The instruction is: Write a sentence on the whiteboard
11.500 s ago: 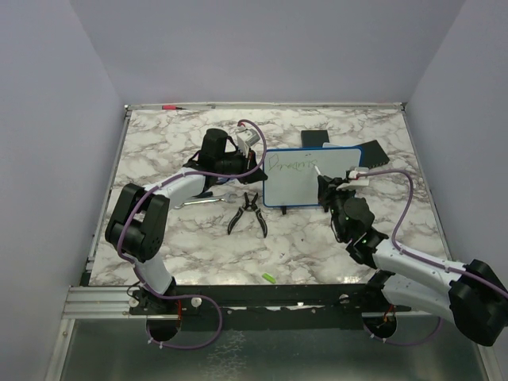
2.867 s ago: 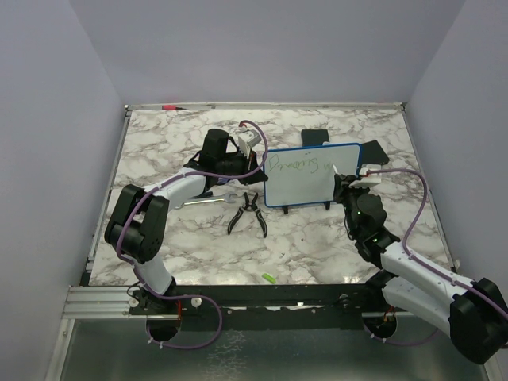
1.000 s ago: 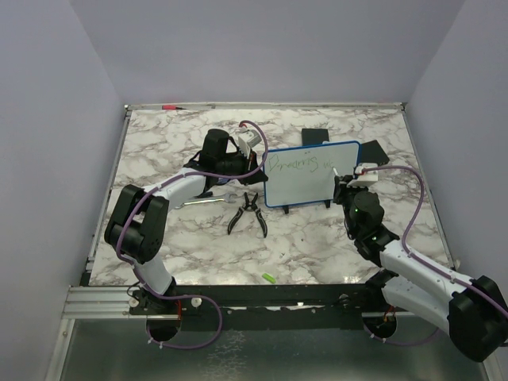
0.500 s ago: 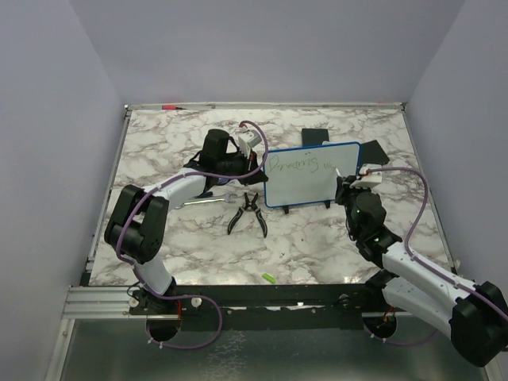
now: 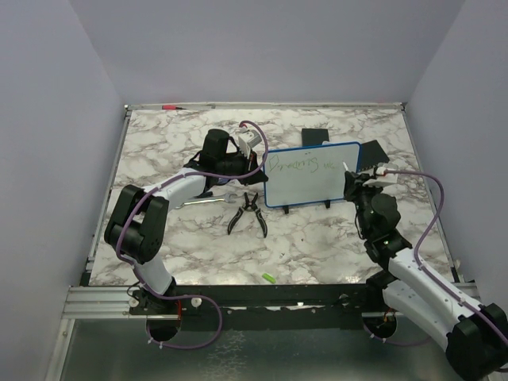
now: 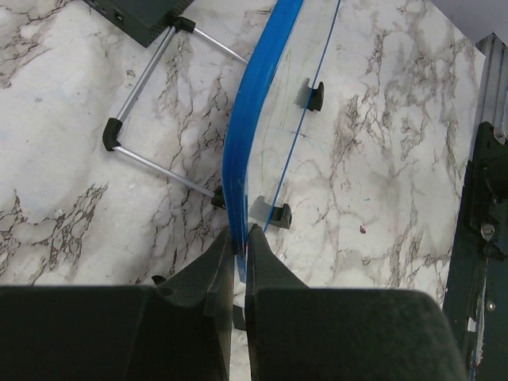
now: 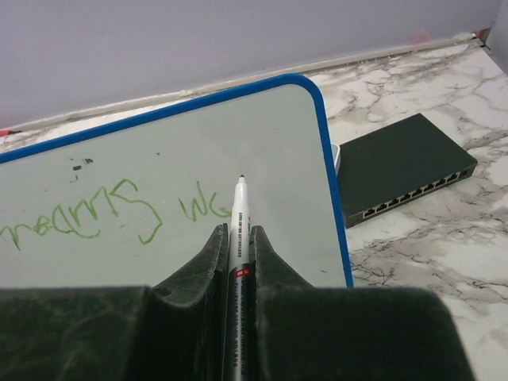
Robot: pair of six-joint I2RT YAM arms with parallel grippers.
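Observation:
The whiteboard (image 5: 308, 181) stands upright mid-table on small black feet, its blue frame (image 6: 248, 131) edge-on in the left wrist view. My left gripper (image 6: 240, 232) is shut on the frame's left edge and also shows in the top view (image 5: 252, 153). My right gripper (image 7: 236, 230) is shut on a white marker (image 7: 238, 208), tip forward and just off the board face near its right edge (image 5: 350, 179). The sentence (image 7: 95, 213) is one line of green scrawl, a long word and then a short "wc" (image 7: 200, 208), across the board's upper part (image 5: 305, 164).
Black pliers (image 5: 248, 213) lie in front of the board's left end. A black network switch (image 7: 405, 167) sits right of the board, and a black box (image 5: 316, 137) lies behind it. A green cap (image 5: 269, 277) lies near the front edge. A red-capped pen (image 5: 169, 105) lies at the far edge.
My right gripper has moved right along the board with the marker, then drawn a little off its face. Green letters were added after the first word. The left arm holds still.

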